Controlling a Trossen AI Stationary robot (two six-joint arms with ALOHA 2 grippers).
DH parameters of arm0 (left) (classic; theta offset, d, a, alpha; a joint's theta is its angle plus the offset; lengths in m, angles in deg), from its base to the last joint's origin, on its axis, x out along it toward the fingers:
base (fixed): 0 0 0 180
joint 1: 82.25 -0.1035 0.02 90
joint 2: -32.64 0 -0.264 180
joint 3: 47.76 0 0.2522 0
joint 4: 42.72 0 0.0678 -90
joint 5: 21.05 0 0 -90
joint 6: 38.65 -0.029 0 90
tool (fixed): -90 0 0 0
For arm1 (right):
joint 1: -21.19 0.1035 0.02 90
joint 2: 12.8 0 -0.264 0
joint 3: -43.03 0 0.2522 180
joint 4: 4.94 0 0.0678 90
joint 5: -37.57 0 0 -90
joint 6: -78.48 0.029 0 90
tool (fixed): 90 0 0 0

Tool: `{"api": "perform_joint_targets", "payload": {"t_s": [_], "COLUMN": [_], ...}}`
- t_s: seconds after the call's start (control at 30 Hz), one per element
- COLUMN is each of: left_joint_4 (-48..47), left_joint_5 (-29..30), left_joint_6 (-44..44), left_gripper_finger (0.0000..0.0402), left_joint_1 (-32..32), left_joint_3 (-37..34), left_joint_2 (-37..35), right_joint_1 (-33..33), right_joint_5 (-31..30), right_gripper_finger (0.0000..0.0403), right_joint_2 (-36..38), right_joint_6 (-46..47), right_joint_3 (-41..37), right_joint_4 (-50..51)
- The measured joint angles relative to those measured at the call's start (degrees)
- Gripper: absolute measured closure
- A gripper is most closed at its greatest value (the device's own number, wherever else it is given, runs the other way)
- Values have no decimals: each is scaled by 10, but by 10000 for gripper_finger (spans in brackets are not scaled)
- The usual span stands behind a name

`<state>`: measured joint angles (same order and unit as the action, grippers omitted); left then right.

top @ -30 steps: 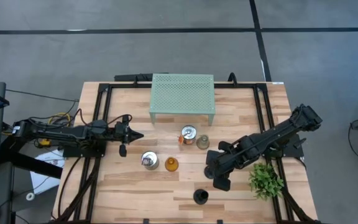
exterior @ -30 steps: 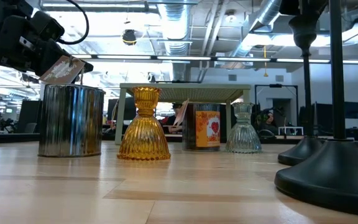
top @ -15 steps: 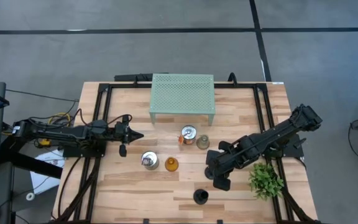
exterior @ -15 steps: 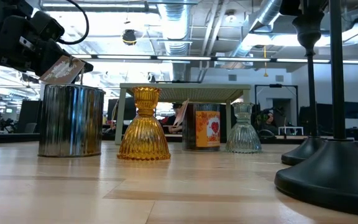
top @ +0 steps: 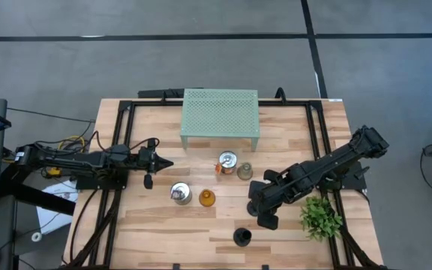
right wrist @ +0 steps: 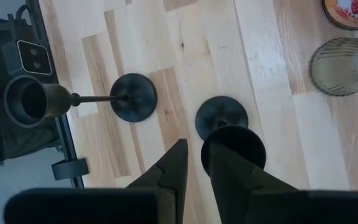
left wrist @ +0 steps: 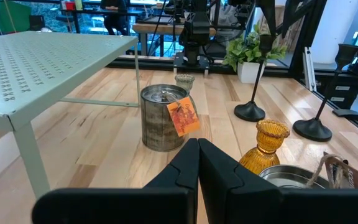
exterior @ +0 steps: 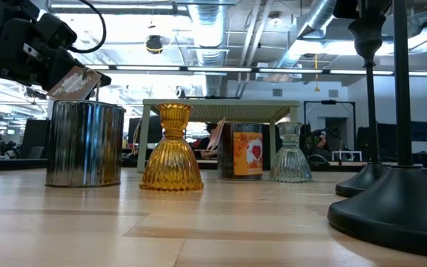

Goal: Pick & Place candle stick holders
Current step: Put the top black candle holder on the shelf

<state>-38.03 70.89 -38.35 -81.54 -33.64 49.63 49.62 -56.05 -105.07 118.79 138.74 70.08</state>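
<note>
Two slim black candle stick holders stand on round bases: one (top: pixel 242 237) near the front edge, the other (right wrist: pixel 222 118) under my right gripper (top: pixel 265 216), which points steeply down and is closing on its top. The silvery jar (top: pixel 180 193), amber glass holder (top: pixel 207 198), orange-and-silver tin (top: pixel 227 162) and clear glass holder (top: pixel 244 172) stand upright mid-table. My left gripper (top: pixel 167 162) hovers level at the table's left, shut and empty. My right gripper comes from above, slanting down, and is closing on the slim black holder's top cup (right wrist: pixel 234 146). The cup sits against one finger (right wrist: pixel 244 180); the cup hides whether the pads meet it. The holder stands upright, with its round base (exterior: pixel 367 182) on the table.
The pale green mesh stand (top: pixel 220 114) stands at the far middle. A leafy green plant (top: pixel 321 217) sits just right of my right gripper. Black frame rails (top: pixel 118 142) run along the table's left and right sides.
The slim black holder under my right gripper has shifted a little toward the table's right edge, stem and base together, and still stands upright on the table.
</note>
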Motion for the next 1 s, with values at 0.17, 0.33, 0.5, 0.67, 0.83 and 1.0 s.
{"api": "perform_joint_targets", "payload": {"t_s": [0.17, 0.33, 0.5, 0.67, 0.83, 1.0], "left_joint_4": [0, 0, 0, 0, 0, 0], "left_joint_5": [0, 0, 0, 0, 0, 0], "left_joint_6": [0, 0, 0, 0, 0, 0], "left_gripper_finger": [394, 394, 394, 394, 394, 394], "left_joint_1": [0, 0, 0, 0, 0, 0], "left_joint_3": [0, 0, 0, 0, 0, 0], "left_joint_2": [0, 0, 0, 0, 0, 0], "right_joint_1": [0, 0, 0, 0, 0, 0], "right_joint_5": [-9, -10, -22, -30, -31, -34], "right_gripper_finger": [373, 395, 400, 402, 402, 403], "right_joint_2": [0, 0, 0, 0, 0, 0], "right_joint_6": [0, 1, -3, -4, -13, -21], "right_joint_3": [0, 1, 1, 1, 1, 1], "right_joint_4": [17, 24, 24, 26, 28, 29]}}
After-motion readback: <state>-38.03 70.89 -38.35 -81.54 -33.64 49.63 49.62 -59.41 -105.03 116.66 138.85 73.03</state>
